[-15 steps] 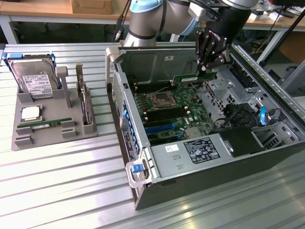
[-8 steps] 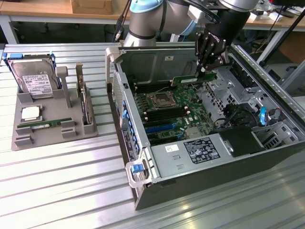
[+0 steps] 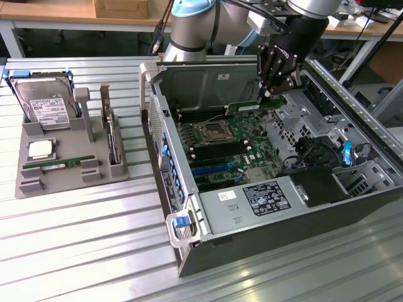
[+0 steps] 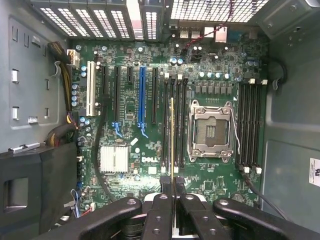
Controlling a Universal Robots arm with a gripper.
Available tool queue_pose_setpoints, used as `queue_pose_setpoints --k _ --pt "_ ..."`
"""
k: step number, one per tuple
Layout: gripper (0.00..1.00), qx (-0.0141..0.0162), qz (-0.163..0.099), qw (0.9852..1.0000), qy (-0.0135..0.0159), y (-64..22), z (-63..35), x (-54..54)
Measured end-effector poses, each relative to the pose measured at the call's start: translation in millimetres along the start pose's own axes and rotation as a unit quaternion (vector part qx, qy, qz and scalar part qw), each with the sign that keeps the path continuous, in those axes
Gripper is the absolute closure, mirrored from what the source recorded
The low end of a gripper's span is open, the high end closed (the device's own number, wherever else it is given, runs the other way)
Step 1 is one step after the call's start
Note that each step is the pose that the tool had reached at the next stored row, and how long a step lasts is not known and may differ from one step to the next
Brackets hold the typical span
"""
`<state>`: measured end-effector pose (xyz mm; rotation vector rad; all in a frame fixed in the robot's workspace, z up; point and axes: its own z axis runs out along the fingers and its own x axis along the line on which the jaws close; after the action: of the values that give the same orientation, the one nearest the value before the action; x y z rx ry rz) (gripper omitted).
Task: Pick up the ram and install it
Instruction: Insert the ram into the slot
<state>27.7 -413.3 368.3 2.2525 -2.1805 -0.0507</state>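
Fingers (image 4: 165, 186) clenched on the ram (image 4: 172, 135), which sits edge-on over the black memory slots (image 4: 181, 120) just beside the CPU socket (image 4: 210, 131). Can't tell if it's touching a slot. Motherboard (image 4: 130, 107) print reads "DELL" past those slots from the socket.

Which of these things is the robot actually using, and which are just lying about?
In use: ram, held in the fingers; memory slots; motherboard.
Lying about: hard drive; processor chip; second memory stick, all on the grey tray.
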Motion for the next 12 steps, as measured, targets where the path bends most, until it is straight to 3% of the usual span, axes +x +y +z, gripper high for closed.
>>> queue_pose_setpoints --k 12 --pt "0.88 0.0 0.0 1.0 0.0 -0.2 5.9 0.1"
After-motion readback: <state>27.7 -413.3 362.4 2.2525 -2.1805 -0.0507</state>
